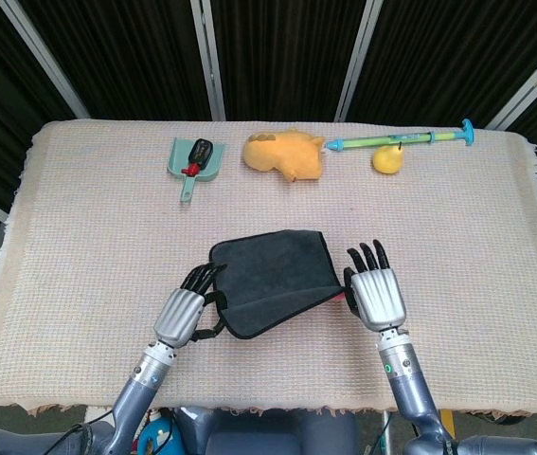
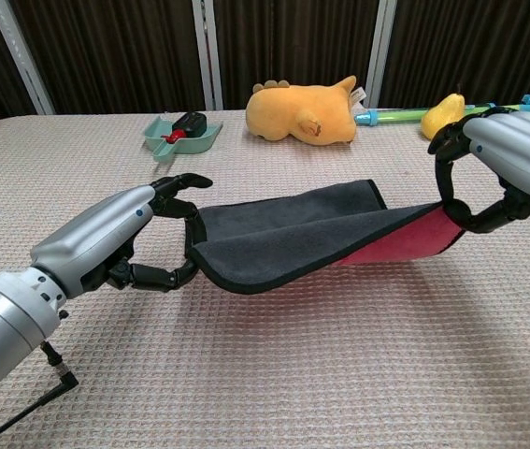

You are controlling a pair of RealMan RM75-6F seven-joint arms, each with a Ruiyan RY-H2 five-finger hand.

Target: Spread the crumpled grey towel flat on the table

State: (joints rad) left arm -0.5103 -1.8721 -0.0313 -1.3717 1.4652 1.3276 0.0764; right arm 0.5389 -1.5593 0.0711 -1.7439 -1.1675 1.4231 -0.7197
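Note:
The grey towel (image 1: pixel 273 275) (image 2: pixel 288 234) has a dark grey upper face and a red underside showing at its near right. It hangs stretched between my two hands a little above the table, its far edge drooping onto the cloth. My left hand (image 1: pixel 187 311) (image 2: pixel 124 238) pinches the near left corner. My right hand (image 1: pixel 374 292) (image 2: pixel 508 168) pinches the near right corner, back of the hand up.
A beige woven cloth (image 1: pixel 79 237) covers the whole table. Along the far edge lie a teal dustpan with a black and red brush (image 1: pixel 192 157), an orange plush toy (image 1: pixel 283 154), a yellow pear (image 1: pixel 387 159) and a green-blue syringe toy (image 1: pixel 401 140).

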